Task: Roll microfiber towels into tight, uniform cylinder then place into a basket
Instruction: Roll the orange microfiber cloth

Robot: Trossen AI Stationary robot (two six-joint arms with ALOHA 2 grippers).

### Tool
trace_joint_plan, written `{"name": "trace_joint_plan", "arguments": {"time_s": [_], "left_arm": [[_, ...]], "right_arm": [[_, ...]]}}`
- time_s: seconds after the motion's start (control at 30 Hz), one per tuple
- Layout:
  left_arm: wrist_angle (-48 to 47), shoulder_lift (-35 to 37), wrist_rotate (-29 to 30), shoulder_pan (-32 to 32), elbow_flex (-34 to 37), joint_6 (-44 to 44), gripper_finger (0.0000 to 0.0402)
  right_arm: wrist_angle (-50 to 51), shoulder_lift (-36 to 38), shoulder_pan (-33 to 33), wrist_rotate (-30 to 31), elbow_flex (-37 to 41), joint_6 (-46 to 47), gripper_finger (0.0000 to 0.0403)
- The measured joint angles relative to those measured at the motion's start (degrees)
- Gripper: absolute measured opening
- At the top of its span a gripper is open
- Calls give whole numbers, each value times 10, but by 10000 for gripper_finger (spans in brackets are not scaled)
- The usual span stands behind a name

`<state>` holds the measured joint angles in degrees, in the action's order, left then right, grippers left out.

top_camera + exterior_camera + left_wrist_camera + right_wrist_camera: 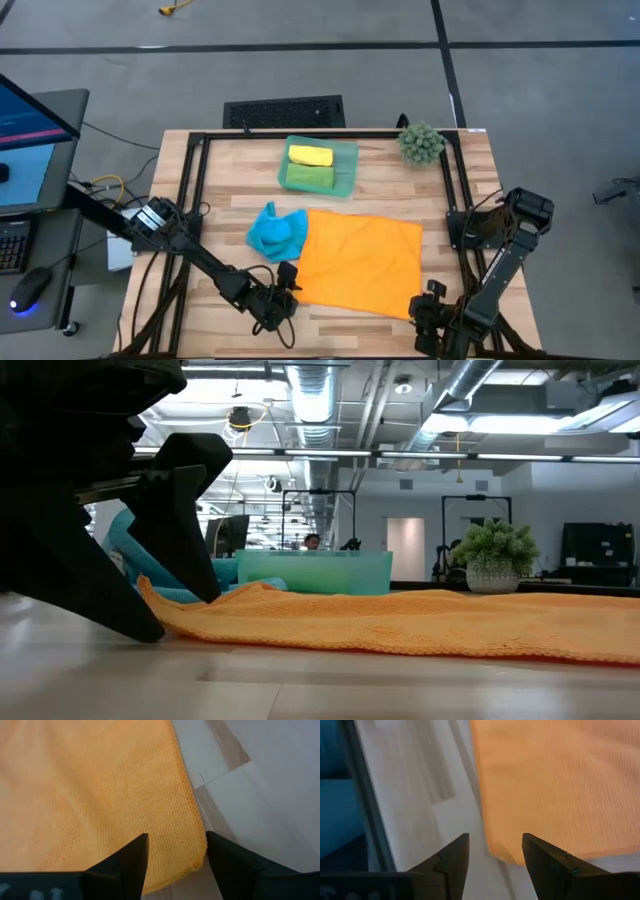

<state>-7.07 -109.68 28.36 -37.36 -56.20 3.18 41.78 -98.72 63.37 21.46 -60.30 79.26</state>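
The orange towel (360,262) lies spread flat on the wooden table. Its near left corner (197,865) sits between the fingers of my open left gripper (176,837), which slants down at it (180,615). My open right gripper (495,836) hovers over the near right corner (495,852), above the table (425,300). The blue towel (277,232) lies crumpled against the orange one's far left corner. The teal basket (350,150) at the far middle holds a yellow roll (310,155) and a green roll (310,177). My left gripper comes down slanting from the table's left. One fingertip (150,632) is at the table surface just outside the orange towel's near left corner, and the other (205,595) is over the cloth. I cannot tell whether either touches the towel.
A spiky green plant ball (421,143) stands at the far right corner. Black frame rails (190,200) run along the table's left, right and far sides. A monitor and keyboard (15,240) sit off the table to the left.
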Motion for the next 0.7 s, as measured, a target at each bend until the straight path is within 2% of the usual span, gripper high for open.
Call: {"name": "trace_joint_plan", "arguments": {"time_s": [0.23,0.7], "left_arm": [[2,0,4,0,2,38,192],[0,-1,7,0,2,70,192]], "right_arm": [[-64,0,1,-10,41,10,205],[-111,0,-1,-24,89,33,205]]}}
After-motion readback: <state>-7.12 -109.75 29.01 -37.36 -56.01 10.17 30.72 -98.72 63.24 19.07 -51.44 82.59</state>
